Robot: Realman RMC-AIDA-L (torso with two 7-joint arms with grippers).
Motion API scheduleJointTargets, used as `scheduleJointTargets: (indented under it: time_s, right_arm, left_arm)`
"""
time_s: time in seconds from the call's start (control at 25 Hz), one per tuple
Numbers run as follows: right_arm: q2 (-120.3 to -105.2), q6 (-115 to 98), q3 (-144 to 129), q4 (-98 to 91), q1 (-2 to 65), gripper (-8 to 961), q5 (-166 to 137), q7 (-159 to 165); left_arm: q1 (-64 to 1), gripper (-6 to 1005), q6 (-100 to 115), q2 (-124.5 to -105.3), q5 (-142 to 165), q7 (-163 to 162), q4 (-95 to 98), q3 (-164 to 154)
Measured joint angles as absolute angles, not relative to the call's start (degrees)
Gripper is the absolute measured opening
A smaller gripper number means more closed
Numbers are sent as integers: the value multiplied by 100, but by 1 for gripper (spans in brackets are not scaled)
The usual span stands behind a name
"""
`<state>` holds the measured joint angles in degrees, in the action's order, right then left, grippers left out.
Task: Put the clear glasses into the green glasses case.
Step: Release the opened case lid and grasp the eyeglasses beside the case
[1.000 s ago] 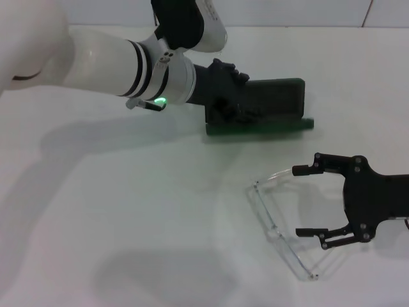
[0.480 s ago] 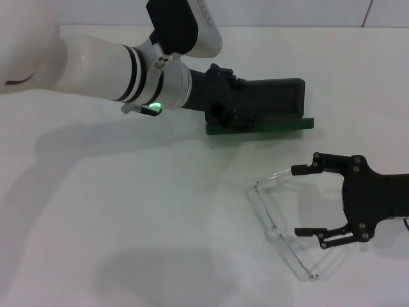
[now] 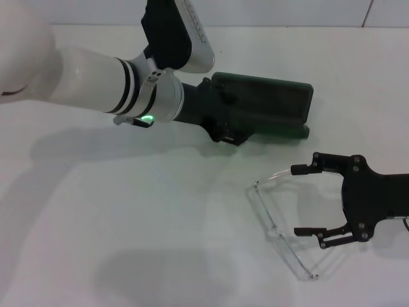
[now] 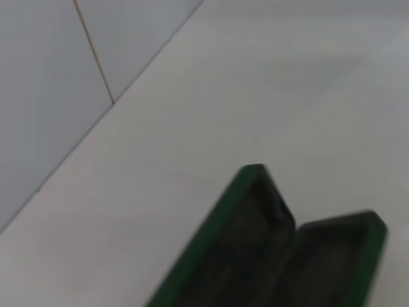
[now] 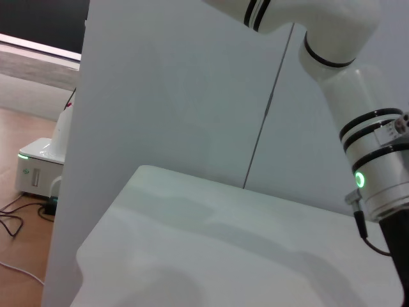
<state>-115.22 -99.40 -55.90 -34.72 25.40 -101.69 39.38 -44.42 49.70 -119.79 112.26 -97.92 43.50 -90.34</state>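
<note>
Clear glasses [image 3: 281, 224] lie on the white table [image 3: 128, 224] toward my right front, lens edge facing left, and their thin arms are so transparent that I can trace only parts of them. My right gripper [image 3: 305, 199] is over them with its fingers [image 3: 303, 169] spread wide; the near finger is clear of the plastic, but whether the far one touches it I cannot make out. Farther back, the green glasses case [image 3: 268, 102] rests on the table with my left gripper [image 3: 223, 121] at its near left end. That gripper's black fingers blend into the dark case, so I cannot tell how they stand or what exactly they hold. In the left wrist view the case [image 4: 281, 249] stands hinged open, dark lining showing, but it is cut off by the frame edge. The right wrist view shows the table, the wall and my left arm [image 5: 364, 128].
</note>
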Motion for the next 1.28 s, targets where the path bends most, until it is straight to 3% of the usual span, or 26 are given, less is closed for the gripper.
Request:
scheduleJointTargets:
  time_s: [0.88, 1.08, 1.28]
  right_arm:
    - [-11513, -9860, -5589, -3471, 2592, 859, -10163, 3937]
    - [-11516, -9860, -5592, -3471, 2593, 859, -10166, 3922]
    - [-11526, -9860, -5619, -3470, 2593, 859, -10167, 3916]
  left_arm:
    - [-4226, 757, 6077, -11960, 11696, -10263, 5210, -8725]
    - [-3944, 756, 5480, -11990, 11294, -10194, 5520, -8546]
    - [-4144, 755, 4378, -12016, 11010, -10173, 5032, -8974]
